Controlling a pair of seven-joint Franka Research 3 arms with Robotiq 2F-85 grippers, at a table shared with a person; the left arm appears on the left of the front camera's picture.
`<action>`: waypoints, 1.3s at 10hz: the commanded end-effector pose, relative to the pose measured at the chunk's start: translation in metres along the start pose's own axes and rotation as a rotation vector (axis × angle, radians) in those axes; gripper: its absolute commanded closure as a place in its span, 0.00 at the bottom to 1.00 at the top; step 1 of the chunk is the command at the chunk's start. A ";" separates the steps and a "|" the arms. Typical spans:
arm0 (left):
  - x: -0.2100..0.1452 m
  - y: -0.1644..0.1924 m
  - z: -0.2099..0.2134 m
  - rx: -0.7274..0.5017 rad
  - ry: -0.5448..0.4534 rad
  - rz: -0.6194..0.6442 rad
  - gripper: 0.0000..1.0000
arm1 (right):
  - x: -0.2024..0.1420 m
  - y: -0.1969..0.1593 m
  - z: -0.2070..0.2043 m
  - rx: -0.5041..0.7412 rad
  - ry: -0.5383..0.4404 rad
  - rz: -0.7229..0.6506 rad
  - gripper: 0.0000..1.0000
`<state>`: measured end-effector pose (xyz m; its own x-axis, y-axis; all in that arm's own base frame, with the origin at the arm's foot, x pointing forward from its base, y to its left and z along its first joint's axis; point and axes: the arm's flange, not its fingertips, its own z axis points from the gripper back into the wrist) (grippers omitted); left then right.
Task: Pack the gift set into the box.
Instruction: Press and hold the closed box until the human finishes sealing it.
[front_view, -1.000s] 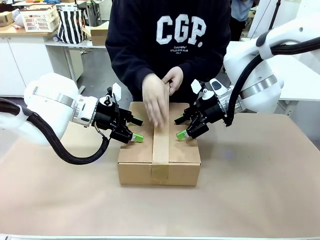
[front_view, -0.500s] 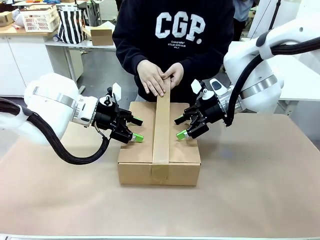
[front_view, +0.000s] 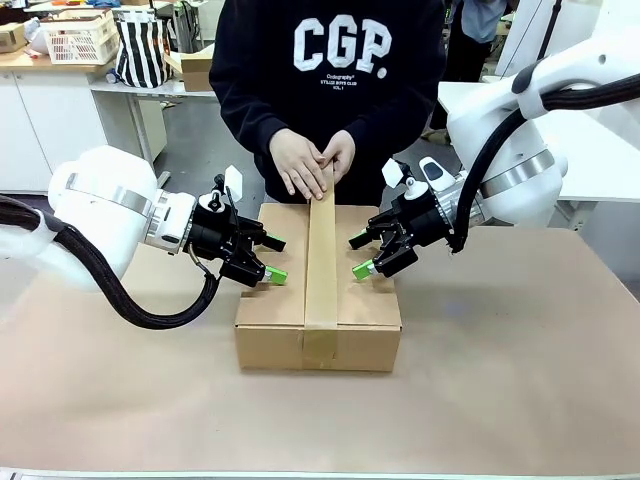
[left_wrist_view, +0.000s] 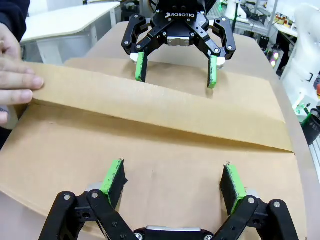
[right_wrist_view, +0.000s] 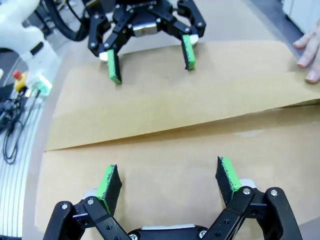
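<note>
- Brown paper covers the table (front_view: 520, 380), bare at its near edge and to the sides.
- Box (front_view: 270, 315) sits at centre, flaps shut, a tape strip (front_view: 322, 265) along its seam; a person's hands (front_view: 310, 165) press the far end.
- Left gripper (front_view: 272, 258) and right gripper (front_view: 360, 256) rest on the lid, fingers wide, holding nothing.
</note>
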<state>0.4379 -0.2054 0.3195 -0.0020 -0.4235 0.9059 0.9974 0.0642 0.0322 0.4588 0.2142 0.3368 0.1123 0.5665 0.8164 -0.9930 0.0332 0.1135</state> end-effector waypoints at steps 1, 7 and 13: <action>-0.001 -0.001 0.000 -0.001 0.003 -0.004 0.00 | -0.002 0.000 0.000 -0.009 -0.002 -0.008 0.00; -0.001 -0.001 0.000 -0.001 0.003 -0.004 0.00 | -0.002 0.000 0.000 -0.009 -0.002 -0.008 0.00; -0.001 -0.001 0.000 -0.001 0.003 -0.004 0.00 | -0.002 0.000 0.000 -0.009 -0.002 -0.008 0.00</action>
<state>0.4379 -0.2054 0.3189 -0.0009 -0.4238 0.9058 0.9975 0.0642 0.0310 0.4588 0.2142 0.3359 0.1137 0.5668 0.8160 -0.9928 0.0333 0.1152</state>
